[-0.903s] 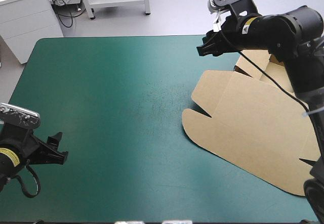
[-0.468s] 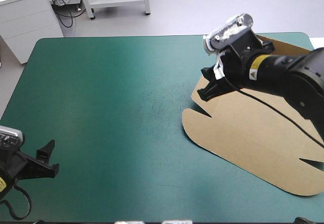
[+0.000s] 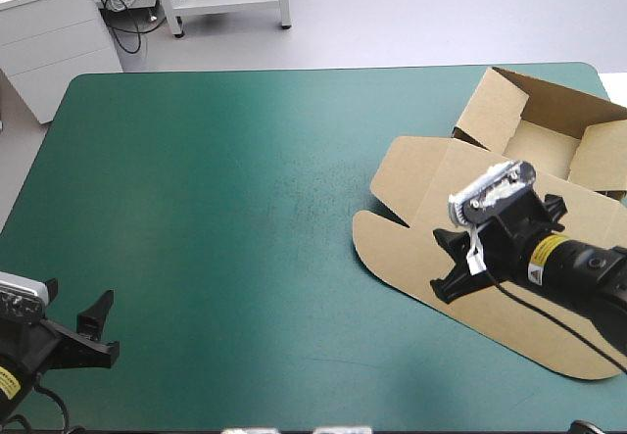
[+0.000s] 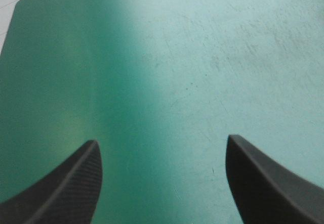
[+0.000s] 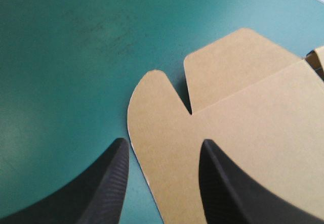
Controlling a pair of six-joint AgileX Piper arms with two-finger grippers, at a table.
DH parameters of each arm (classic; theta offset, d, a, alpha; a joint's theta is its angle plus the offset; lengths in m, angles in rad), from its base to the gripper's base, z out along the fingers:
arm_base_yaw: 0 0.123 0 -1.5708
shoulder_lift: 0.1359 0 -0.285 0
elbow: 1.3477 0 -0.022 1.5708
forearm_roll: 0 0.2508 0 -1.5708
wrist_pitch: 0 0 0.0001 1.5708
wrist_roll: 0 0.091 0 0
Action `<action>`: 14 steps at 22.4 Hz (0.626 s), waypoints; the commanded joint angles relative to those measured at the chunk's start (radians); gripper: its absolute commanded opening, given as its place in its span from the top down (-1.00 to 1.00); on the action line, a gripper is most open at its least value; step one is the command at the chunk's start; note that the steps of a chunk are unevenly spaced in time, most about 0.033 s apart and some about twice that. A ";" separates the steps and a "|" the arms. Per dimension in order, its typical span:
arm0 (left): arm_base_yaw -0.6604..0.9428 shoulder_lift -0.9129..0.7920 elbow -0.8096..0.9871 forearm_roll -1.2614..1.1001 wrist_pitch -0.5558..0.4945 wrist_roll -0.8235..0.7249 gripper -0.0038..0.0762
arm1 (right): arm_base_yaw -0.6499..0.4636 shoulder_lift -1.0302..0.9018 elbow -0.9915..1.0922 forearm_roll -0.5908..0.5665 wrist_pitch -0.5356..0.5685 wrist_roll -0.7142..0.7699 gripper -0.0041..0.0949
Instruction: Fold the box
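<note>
Teal-green cover (image 3: 245,209), right jaws moved nearer over box (image 3: 421,184)

Table scene: one brown box (image 3: 421,174) on one table (image 3: 216,209) with one teal-green cover, and two grippers in view, the left gripper (image 3: 76,302) and the right gripper (image 3: 438,265). Each gripper carries two black fingers (image 4: 66,193), four in all. The single sheet of board counts one tray (image 3: 534,111) of raised walls, one flat lid (image 5: 263,133), two rounded flaps (image 5: 152,102) at the lid's end, and one notch (image 5: 188,108) between them.
</note>
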 commanded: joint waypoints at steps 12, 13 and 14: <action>-0.006 -0.199 0.293 -0.216 -0.217 0.098 -0.04 | -0.001 -0.446 0.566 0.048 -0.214 0.084 0.54; -0.006 -0.206 0.295 -0.216 -0.221 0.098 -0.04 | -0.001 -0.472 0.591 0.048 -0.214 0.084 0.61; -0.006 -0.209 0.295 -0.216 -0.221 0.098 -0.04 | -0.001 -0.488 0.607 0.050 -0.214 0.084 0.67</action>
